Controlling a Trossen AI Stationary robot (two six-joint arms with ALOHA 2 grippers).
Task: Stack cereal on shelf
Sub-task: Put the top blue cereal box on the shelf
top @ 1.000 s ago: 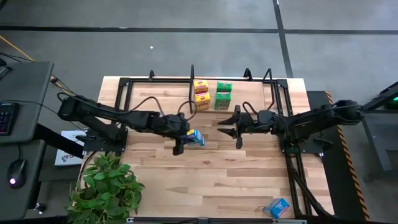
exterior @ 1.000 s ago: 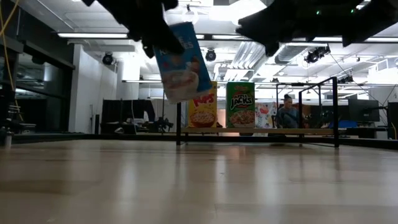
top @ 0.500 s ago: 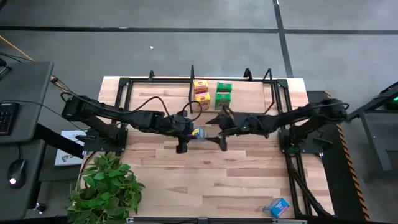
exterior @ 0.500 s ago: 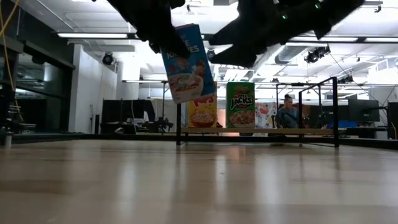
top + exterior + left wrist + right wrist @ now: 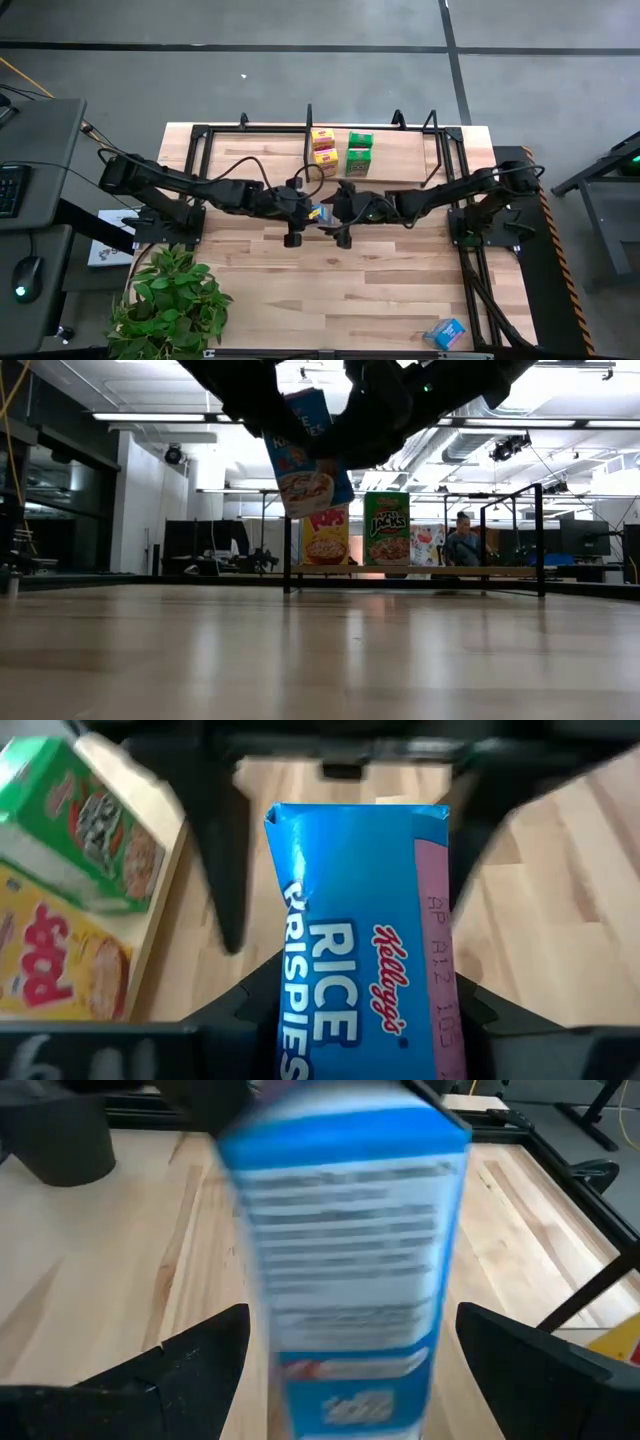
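Rice Krispies box [image 5: 365, 935] clamped in left hand [image 5: 300, 212], above mid-tabletop [image 5: 400, 285], long axis pointing at right hand [image 5: 335, 215], fingers spread either side, ready for handover.

The blue cardboard cereal box [image 5: 319, 213] hangs above mid-table, between the left gripper [image 5: 300, 211] and right gripper [image 5: 335, 211]; the black-framed wooden-board shelf [image 5: 392, 139] lies behind.

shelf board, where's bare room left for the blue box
On the shelf, the yellow boxes and green boxes crowd the left part. Bare board lies on the right side, out to the black frame. Both grippers crowd the blue box.
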